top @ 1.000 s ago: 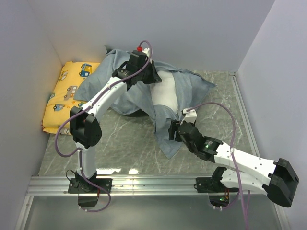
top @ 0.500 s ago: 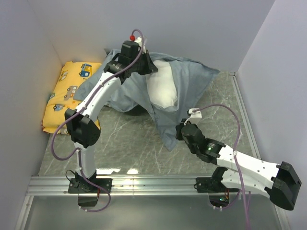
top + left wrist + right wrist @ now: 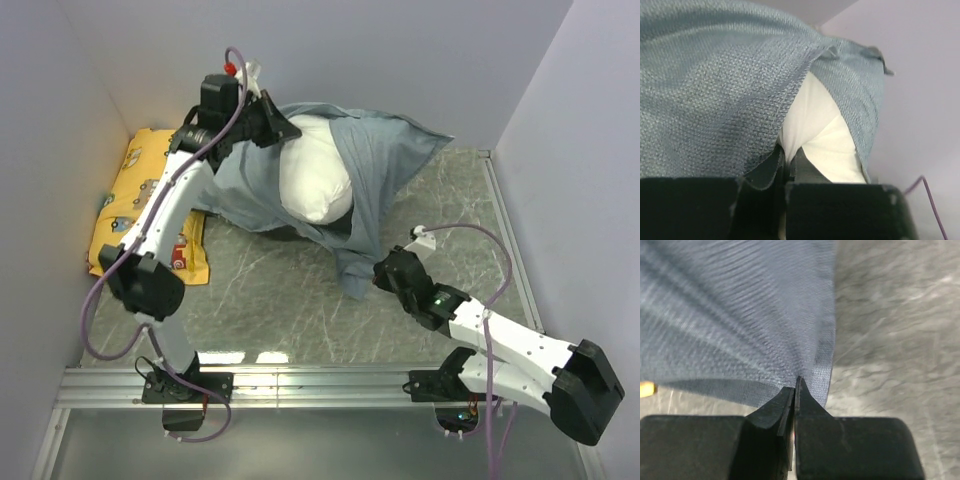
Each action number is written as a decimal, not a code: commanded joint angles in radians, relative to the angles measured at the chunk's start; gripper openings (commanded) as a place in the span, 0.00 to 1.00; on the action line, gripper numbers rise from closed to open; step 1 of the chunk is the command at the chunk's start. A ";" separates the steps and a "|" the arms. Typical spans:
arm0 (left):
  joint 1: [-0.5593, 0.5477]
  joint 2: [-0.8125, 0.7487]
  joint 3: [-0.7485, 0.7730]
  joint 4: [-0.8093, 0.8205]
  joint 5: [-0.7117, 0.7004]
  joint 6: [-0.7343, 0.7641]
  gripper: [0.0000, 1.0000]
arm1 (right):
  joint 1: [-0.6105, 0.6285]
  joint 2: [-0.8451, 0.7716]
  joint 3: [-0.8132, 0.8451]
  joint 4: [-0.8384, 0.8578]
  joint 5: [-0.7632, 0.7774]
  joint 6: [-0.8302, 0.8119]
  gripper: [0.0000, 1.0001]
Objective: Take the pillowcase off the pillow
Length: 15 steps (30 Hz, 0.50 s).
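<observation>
The white pillow bulges out of the grey-blue pillowcase at the back of the table. My left gripper is raised at the pillow's upper left. In the left wrist view, the left gripper is shut on a pinch of the pillow, with the pillowcase draped to its left. My right gripper sits low at the pillowcase's near corner. In the right wrist view, the right gripper is shut on the hem of the pillowcase, and the cloth fans out taut.
A yellow vehicle-print cushion lies against the left wall, partly under my left arm. Grey walls close the left, back and right. The marble tabletop shows in front, with a metal rail at the near edge.
The right gripper has shut on the pillowcase's near corner. The left arm has pulled the pillow up and toward the back left, so more white pillow shows outside the case.
</observation>
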 commanded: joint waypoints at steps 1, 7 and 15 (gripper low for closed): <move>0.035 -0.208 -0.171 0.352 0.019 -0.070 0.01 | -0.113 0.018 -0.010 -0.062 -0.107 -0.046 0.00; -0.083 -0.345 -0.499 0.443 -0.065 -0.075 0.01 | -0.065 -0.023 0.234 -0.194 -0.140 -0.193 0.26; -0.171 -0.356 -0.635 0.500 -0.110 -0.084 0.00 | 0.110 -0.049 0.449 -0.410 -0.039 -0.189 0.57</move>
